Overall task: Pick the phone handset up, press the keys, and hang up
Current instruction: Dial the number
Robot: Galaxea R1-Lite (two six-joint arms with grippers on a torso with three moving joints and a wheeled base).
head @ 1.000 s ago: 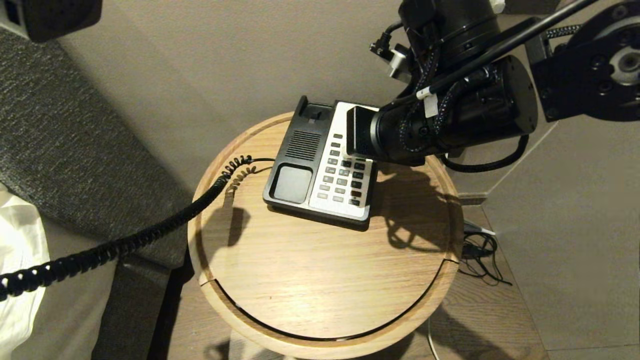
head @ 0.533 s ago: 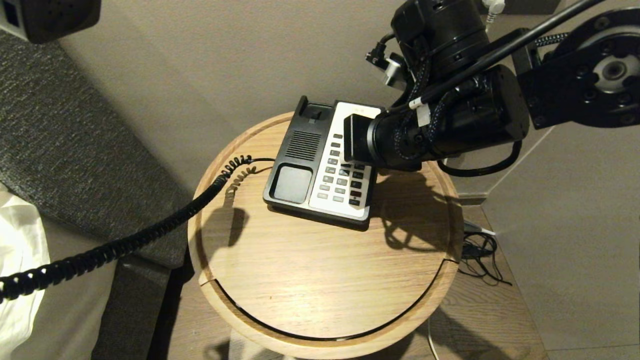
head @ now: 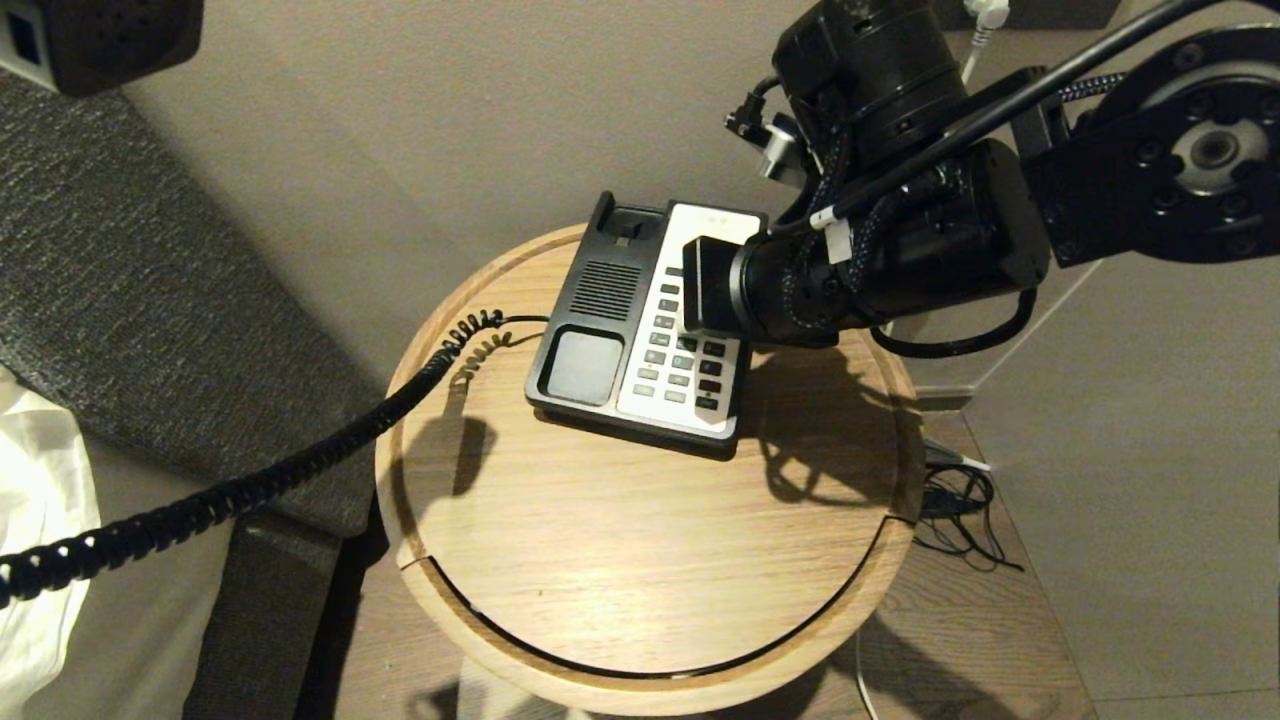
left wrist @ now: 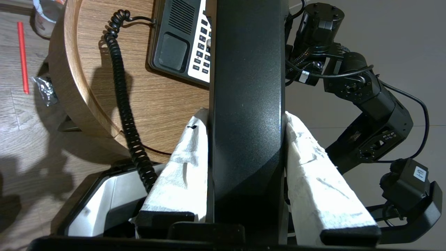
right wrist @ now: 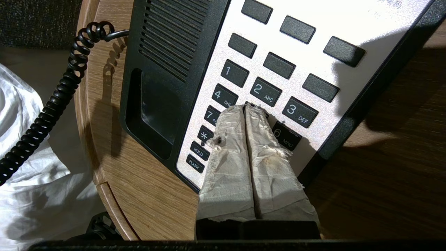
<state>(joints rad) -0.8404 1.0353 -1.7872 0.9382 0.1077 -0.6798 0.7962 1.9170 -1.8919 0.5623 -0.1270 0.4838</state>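
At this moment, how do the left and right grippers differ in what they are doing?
The left gripper is shut on the long glossy black phone handset, held off the round wooden table. The right gripper holds nothing; its fingers are pressed together, tips over the middle of the dark grey rectangular keys. Both have white paper-wrapped fingers.

Keys [right wrist: 258, 89] read 1, 2 ABC, 3 DEF, HOLD, FLASH.

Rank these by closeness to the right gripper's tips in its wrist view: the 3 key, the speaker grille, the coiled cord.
From the right gripper, pressed shut on the keypad:
1. 3 key, just beside the tips.
2. speaker grille, on the base's black part.
3. coiled cord, off the base at the table's edge.
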